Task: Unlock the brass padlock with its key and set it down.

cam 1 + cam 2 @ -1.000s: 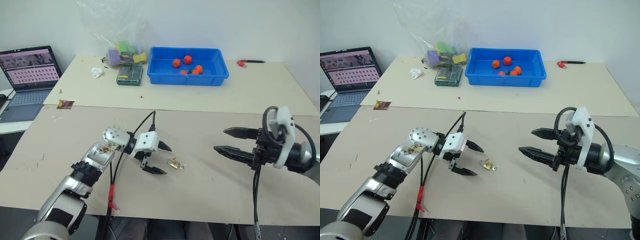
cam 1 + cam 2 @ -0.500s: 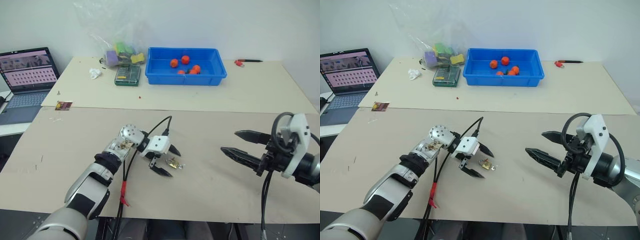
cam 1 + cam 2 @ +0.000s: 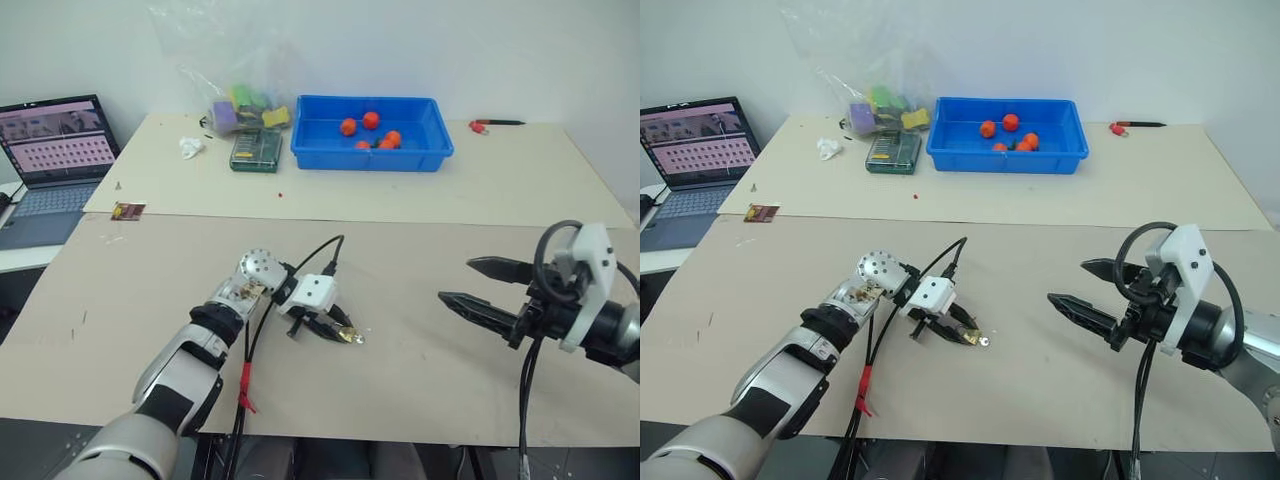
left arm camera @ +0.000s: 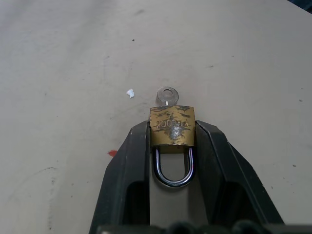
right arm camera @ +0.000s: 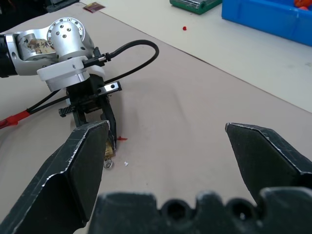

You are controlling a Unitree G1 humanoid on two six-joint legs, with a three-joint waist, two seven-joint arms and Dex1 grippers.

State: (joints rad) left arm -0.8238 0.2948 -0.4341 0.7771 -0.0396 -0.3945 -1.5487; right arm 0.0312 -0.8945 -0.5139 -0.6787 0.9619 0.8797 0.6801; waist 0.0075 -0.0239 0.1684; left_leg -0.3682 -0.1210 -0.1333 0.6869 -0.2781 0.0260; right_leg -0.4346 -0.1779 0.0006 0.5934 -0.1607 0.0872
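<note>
- We see the small brass padlock (image 4: 171, 126) lying flat on the beige surface (image 3: 420, 360), silvery shackle toward the left gripper (image 4: 171, 146), the tiny silver key (image 4: 166, 94) sticking out the far end.
- Left jaws pinch the lock's body.
- The right gripper (image 3: 480, 288) hovers well apart, jaws wide.
- A blue plastic bin (image 3: 372, 135) sits far behind.

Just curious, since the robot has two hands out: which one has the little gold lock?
The left hand. Its black fingers are closed on both sides of the brass padlock, with the key sticking out of it. The right hand hangs open, apart from it.
</note>
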